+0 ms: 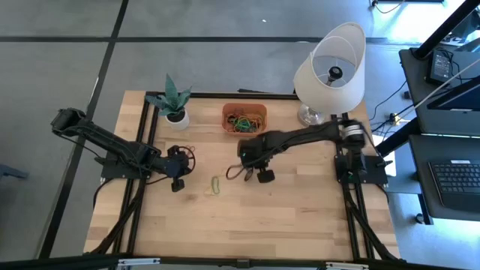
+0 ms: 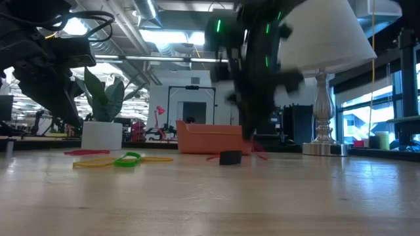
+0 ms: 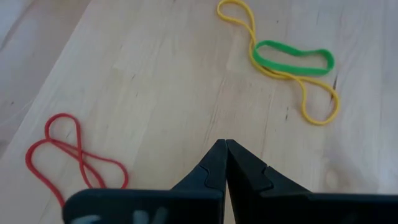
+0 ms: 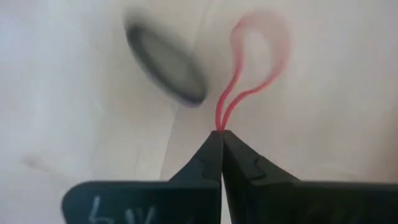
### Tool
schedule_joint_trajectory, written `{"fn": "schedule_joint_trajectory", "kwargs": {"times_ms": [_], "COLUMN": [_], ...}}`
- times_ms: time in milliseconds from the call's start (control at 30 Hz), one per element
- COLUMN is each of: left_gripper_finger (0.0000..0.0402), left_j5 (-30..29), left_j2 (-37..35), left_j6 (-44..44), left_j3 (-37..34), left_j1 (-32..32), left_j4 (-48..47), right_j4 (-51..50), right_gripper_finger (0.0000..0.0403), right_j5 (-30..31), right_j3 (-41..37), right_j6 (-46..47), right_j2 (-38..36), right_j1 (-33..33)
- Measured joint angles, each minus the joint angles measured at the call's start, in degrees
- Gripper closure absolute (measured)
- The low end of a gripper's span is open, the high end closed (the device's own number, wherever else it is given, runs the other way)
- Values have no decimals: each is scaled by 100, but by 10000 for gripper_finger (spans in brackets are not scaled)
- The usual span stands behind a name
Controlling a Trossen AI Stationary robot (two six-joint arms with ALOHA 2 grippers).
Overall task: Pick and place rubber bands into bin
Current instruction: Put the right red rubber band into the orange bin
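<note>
Rubber band [image 4: 249, 56] blurred beyond right tool [image 4: 221, 134]

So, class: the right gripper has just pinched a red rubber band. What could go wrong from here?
1. The right gripper holds the red rubber band only at one end of its loop, so it may slip free on the way to the orange bin.
2. The dangling loop could brush the black rubber band beside it.

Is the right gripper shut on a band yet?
Yes. The right gripper is shut on the red rubber band; its loop sticks out from the pinched fingertips.
</note>
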Motion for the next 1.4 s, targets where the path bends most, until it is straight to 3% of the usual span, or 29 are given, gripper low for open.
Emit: {"fn": "schedule_joint_trajectory", "kwargs": {"times_ms": [200, 333, 500, 900, 1000, 1400], "left_gripper_finger": [398, 398, 398, 398, 398, 398], "left_j5": [7, 4, -7, -140, -142, -144], "left_j2": [-59, -82, -80, -80, -80, -78], "left_j6": [115, 153, 199, 157, 131, -6], "left_j3": [2, 2, 2, 2, 4, 4], "left_j1": [0, 2, 4, 4, 4, 4], "left_j4": [-39, -33, -17, 2, 4, 6], "right_j4": [98, 491, 1063, 308, 254, 220], "right_gripper_finger": [401, 401, 402, 403, 403, 397], "right_j5": [58, 439, 668, 485, 231, 201], "right_j3": [26, 48, 257, 2132, 2215, 2231], "right_j6": [451, 612, 617, 427, 432, 322], "right_j2": [-1121, -1827, -2090, -497, -36, 1147], "right_j1": [-137, -237, -661, -1847, -1984, -2044]}}
